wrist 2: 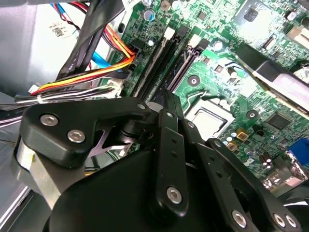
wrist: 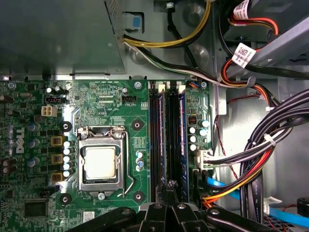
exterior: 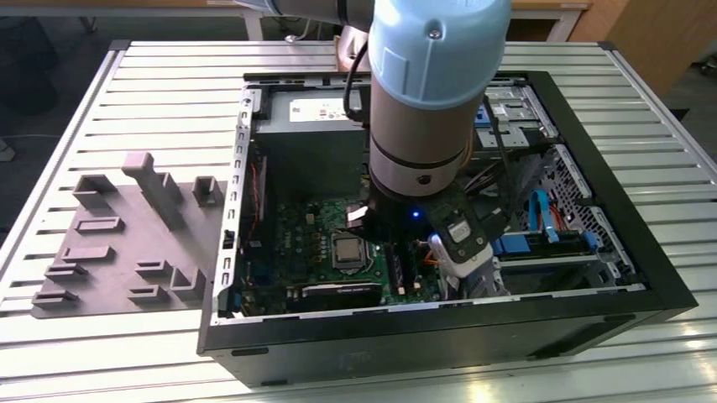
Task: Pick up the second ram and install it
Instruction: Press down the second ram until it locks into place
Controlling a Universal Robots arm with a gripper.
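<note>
Two wrist views: end effector (wrist: 167, 193) over slots (wrist: 166, 135).

A pale, ribbed metal surface (exterior: 168, 92) of long parallel slats fills most of the exterior view, lit evenly from above with soft reflections along the ridges. Beyond its far edge stands light wooden furniture (exterior: 549, 13) with pale legs, and a brown wooden panel (exterior: 656, 42) rises at the exterior view's right. A dark floor (exterior: 45, 75) shows past the surface's corner at the exterior view's left, and a strip of grey floor (exterior: 700, 117) at the right.
</note>
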